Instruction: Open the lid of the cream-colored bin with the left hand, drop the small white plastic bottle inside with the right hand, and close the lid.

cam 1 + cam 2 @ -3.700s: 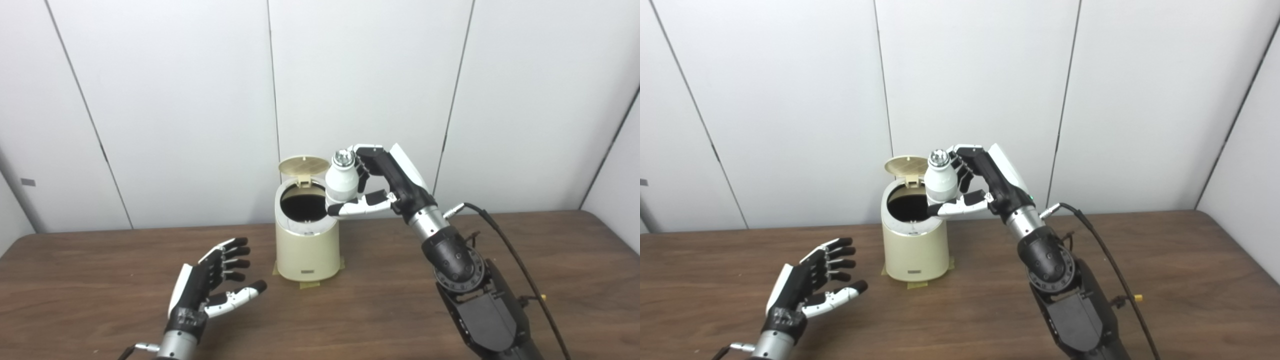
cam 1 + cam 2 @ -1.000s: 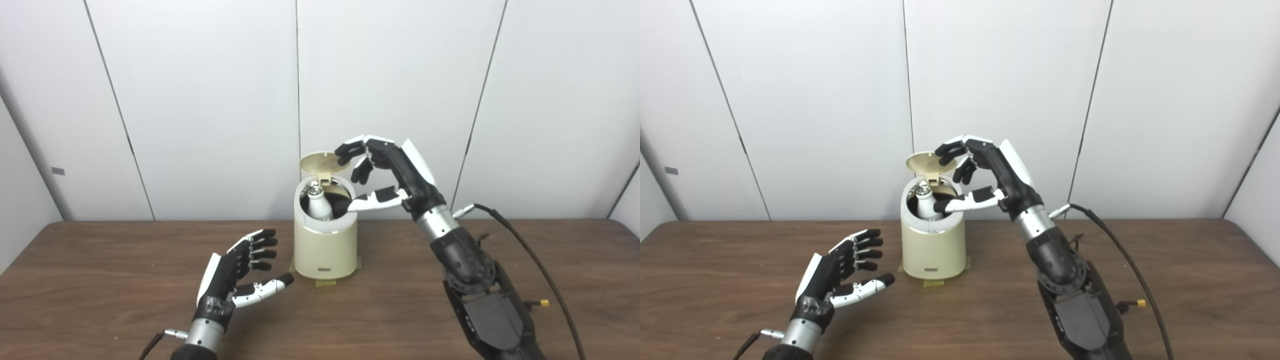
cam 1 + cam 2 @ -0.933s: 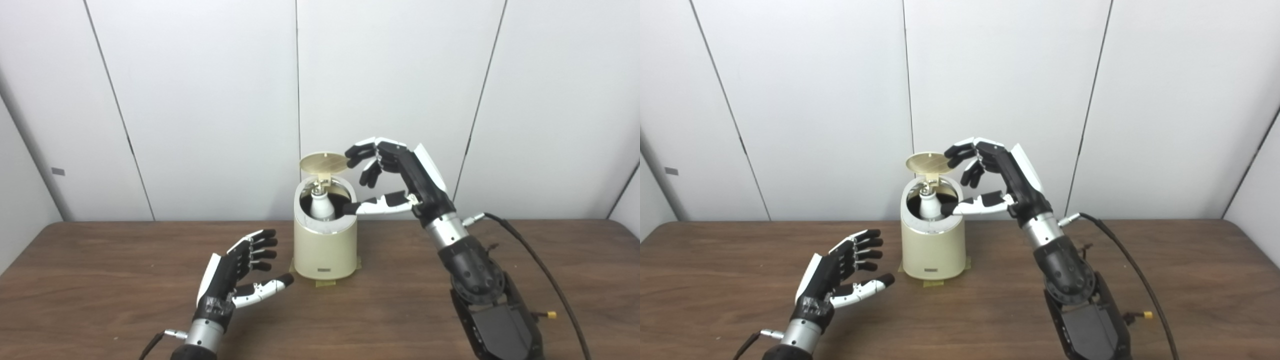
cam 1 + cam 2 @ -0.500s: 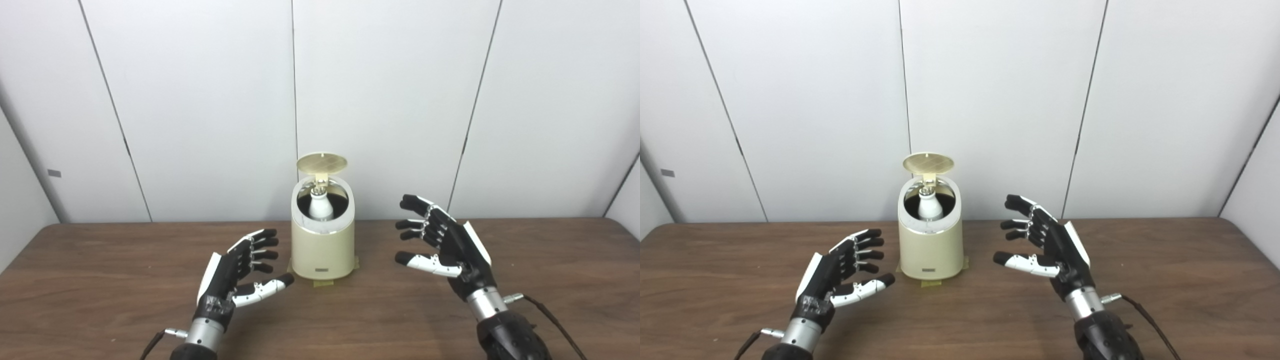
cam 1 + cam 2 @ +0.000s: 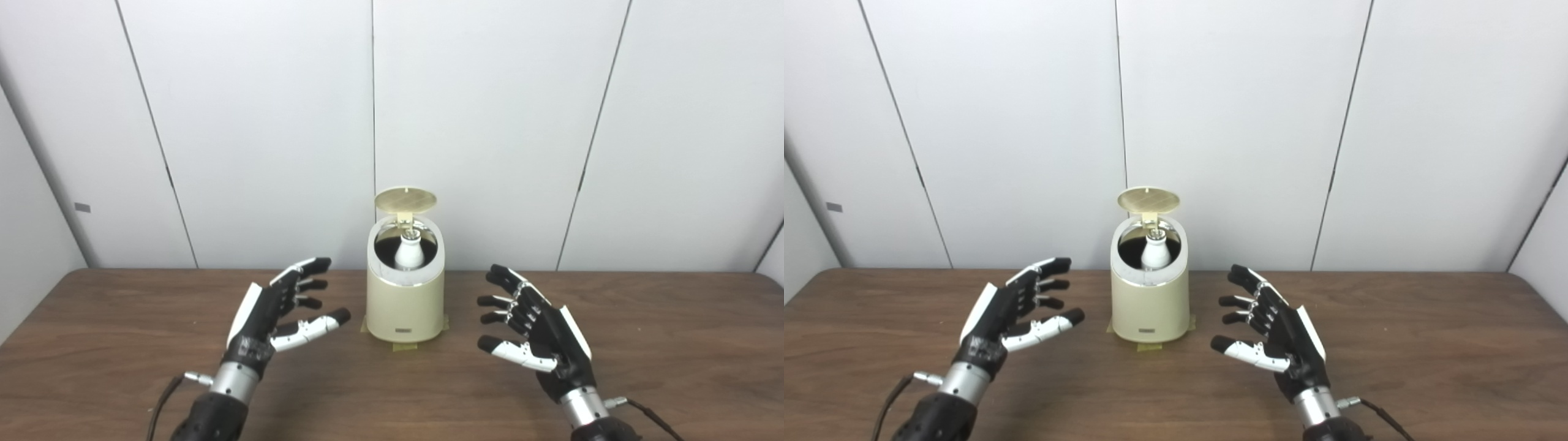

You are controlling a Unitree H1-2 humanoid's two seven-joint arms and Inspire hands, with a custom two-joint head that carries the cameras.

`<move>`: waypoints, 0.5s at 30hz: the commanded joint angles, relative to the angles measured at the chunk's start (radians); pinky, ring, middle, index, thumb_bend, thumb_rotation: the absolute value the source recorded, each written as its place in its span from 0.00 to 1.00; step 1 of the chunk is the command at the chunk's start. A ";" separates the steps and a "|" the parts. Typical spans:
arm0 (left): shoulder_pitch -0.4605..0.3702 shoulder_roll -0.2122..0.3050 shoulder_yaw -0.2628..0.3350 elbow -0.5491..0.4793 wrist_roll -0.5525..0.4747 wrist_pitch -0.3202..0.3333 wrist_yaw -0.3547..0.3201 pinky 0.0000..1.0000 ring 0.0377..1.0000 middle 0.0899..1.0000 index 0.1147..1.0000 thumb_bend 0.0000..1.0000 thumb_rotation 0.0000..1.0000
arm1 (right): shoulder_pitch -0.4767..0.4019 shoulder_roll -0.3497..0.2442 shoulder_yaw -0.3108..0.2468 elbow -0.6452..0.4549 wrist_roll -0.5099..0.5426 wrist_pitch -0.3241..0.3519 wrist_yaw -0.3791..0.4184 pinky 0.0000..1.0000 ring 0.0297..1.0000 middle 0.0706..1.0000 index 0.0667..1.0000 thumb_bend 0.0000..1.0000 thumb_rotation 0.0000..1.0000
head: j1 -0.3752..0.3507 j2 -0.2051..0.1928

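You are sitting at the last step: the small white plastic bottle (image 5: 409, 255) is standing upright inside the cream-colored bin (image 5: 405, 304), its cap showing just under the hinge, and the lid (image 5: 405, 198) is standing raised at the back of the opening. Only the closing is left, as I judge it.

Your left hand (image 5: 274, 312) is hovering over the bench (image 5: 122, 367) to the left of the bin, its fingers (image 5: 304, 285) spread and released, grasping nothing. Your right hand (image 5: 535, 336) is hovering on the other side, apart from the bin, likewise released and empty.

For the next move, you are looking at bringing a hand up and behind the raised lid, then pressing it forward and down until it seats on the rim. The bottle's cap is sitting high in the opening, so you may be meeting resistance there; the tape (image 5: 403, 346) at the base should be helping the bin stay put.
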State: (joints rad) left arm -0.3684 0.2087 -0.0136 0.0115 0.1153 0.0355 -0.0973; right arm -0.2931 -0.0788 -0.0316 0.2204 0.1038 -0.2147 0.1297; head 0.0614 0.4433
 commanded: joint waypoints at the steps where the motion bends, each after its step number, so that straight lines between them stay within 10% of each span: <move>1: -0.131 0.022 -0.006 -0.040 0.017 0.016 -0.016 0.72 0.87 0.92 0.87 0.91 0.33 | -0.035 0.003 -0.015 -0.041 0.016 -0.005 -0.016 0.60 0.71 0.84 0.82 0.89 0.23 | -0.003 0.000; 15: -0.450 0.061 -0.113 0.097 0.146 0.108 -0.076 0.85 0.97 0.98 0.97 0.99 0.36 | -0.037 -0.002 -0.030 -0.018 0.006 -0.024 -0.022 0.59 0.70 0.83 0.81 0.91 0.26 | -0.018 -0.003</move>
State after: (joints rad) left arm -0.7371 0.2509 -0.1233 0.1104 0.2413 0.1481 -0.1722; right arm -0.2923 -0.0770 -0.0526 0.2184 0.0959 -0.2037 0.1149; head 0.0430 0.4402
